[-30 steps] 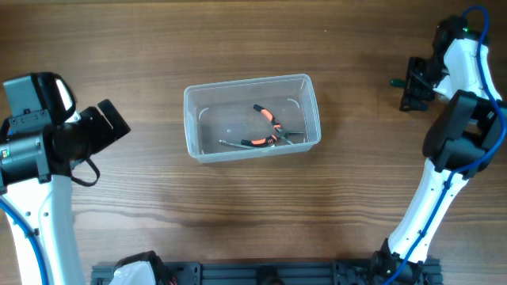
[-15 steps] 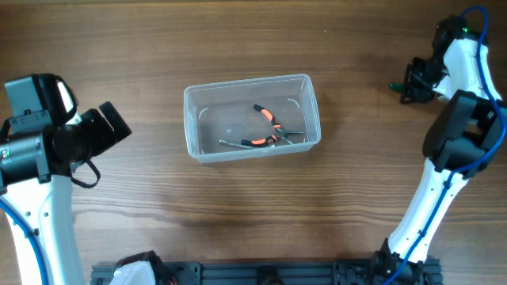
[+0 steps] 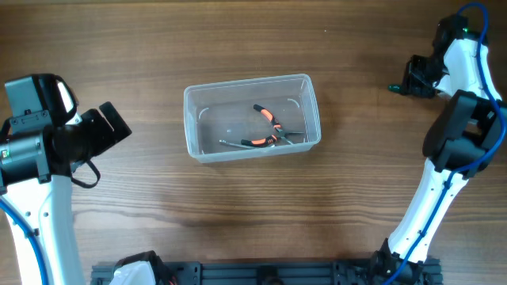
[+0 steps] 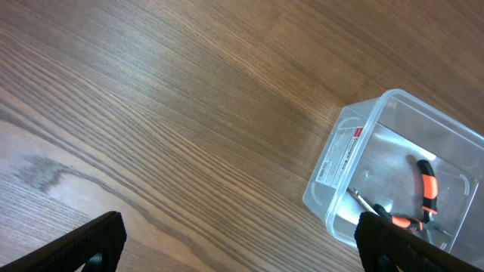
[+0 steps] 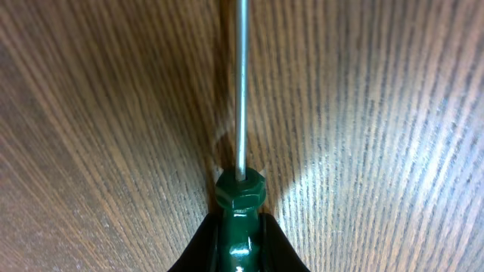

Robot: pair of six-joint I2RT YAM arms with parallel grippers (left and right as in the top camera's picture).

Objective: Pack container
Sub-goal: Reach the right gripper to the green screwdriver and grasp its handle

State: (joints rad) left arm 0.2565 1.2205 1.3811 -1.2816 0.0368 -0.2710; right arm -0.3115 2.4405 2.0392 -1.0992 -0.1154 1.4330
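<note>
As the right gripper (image 5: 240,253), right of the container (image 3: 245,83), clamps the screwdriver (image 5: 240,113), its shaft may snag the rim; left gripper (image 4: 242,243) gapes

A brown wooden table (image 3: 119,47) fills every view, its grain running lengthwise, with a faint dark smudge (image 4: 45,170) on the boards in the left wrist view. Near the table's middle lie pliers (image 3: 269,131) with orange-and-black handles spread apart. A thin grey metal rod (image 3: 230,143) lies just beside the lower handle; what it is cannot be told. At the far right is a screwdriver (image 5: 240,189) with a glossy green handle and a six-sided collar, its slim steel shaft lying close along the wood grain. A black rail (image 3: 261,275) runs along the near edge, with something white and crumpled (image 3: 135,269) at its left end.
</note>
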